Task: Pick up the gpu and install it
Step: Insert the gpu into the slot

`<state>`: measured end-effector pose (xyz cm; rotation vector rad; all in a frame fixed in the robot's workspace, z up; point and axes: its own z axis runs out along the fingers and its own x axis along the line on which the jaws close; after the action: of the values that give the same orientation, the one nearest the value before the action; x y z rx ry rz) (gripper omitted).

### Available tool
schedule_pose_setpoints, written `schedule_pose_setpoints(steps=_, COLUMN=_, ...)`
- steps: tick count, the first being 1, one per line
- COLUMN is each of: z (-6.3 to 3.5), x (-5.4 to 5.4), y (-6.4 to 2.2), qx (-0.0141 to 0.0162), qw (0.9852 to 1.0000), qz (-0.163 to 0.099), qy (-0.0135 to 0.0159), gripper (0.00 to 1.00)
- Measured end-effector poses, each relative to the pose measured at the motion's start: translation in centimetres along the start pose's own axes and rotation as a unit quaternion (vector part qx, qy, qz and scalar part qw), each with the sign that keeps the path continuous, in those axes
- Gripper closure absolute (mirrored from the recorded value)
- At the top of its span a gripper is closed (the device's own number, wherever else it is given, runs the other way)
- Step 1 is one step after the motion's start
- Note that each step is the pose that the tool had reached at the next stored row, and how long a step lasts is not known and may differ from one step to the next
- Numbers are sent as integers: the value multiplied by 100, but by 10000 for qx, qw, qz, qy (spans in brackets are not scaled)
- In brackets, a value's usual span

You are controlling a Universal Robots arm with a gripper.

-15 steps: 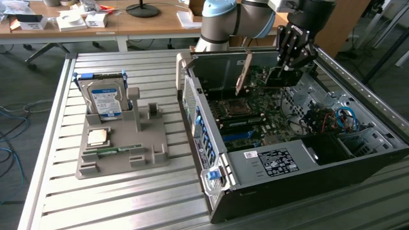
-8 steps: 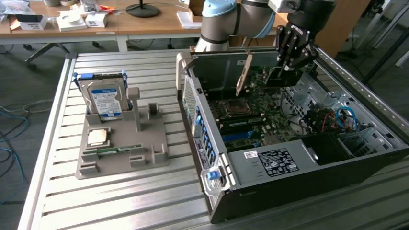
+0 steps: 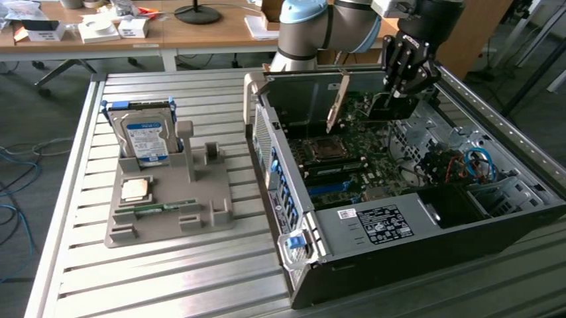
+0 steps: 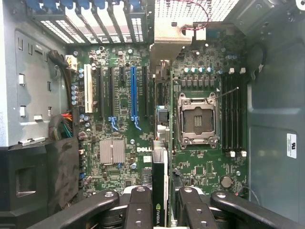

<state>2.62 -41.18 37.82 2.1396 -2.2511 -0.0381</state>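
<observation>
Gripper: two fingers clamped on one gpu | one open computer case | one hard drive outside

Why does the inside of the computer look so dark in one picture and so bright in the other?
Exterior view: the walls of the open black computer case shade the green motherboard, while the ribbed metal table glints pale. Wrist view: the motherboard is brightly lit, but the thin dark gpu card held in the black gripper looks shadowy.

the thin dark gpu stands on edge over the motherboard, gripped between the fingers.
</observation>
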Motion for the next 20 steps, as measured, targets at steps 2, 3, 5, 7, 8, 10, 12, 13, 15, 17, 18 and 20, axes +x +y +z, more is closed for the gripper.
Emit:
schedule_pose_setpoints(steps=2, z=0, x=0, y=0, qx=0, qw=10000, qz=0, qy=0, gripper=74)
schedule_pose_setpoints(steps=3, z=0, x=0, y=0, qx=0, qw=10000, qz=0, qy=0, gripper=74)
schedule_pose_setpoints(steps=5, z=0, x=0, y=1, qx=0, qw=10000, qz=-4, qy=0, gripper=74)
schedule_pose_setpoints(steps=7, z=0, x=0, y=3, qx=1, qw=10000, qz=-19, qy=0, gripper=74)
schedule_pose_setpoints(steps=8, z=1, x=0, y=3, qx=2, qw=10000, qz=-37, qy=1, gripper=74)
schedule_pose_setpoints(steps=10, z=1, x=0, y=9, qx=8, qw=10000, qz=-77, qy=3, gripper=74)
schedule_pose_setpoints(steps=12, z=2, x=1, y=14, qx=28, qw=9999, qz=-112, qy=4, gripper=74)
schedule_pose_setpoints(steps=13, z=2, x=1, y=19, qx=44, qw=9999, qz=-125, qy=4, gripper=74)
schedule_pose_setpoints(steps=15, z=4, x=1, y=28, qx=84, qw=9999, qz=-147, qy=1, gripper=74)
schedule_pose_setpoints(steps=17, z=6, x=1, y=37, qx=130, qw=9998, qz=-168, qy=-3, gripper=74)
schedule_pose_setpoints(steps=18, z=6, x=2, y=43, qx=151, qw=9997, qz=-178, qy=-4, gripper=74)
schedule_pose_setpoints(steps=20, z=6, x=3, y=53, qx=196, qw=9996, qz=-198, qy=-7, gripper=74)
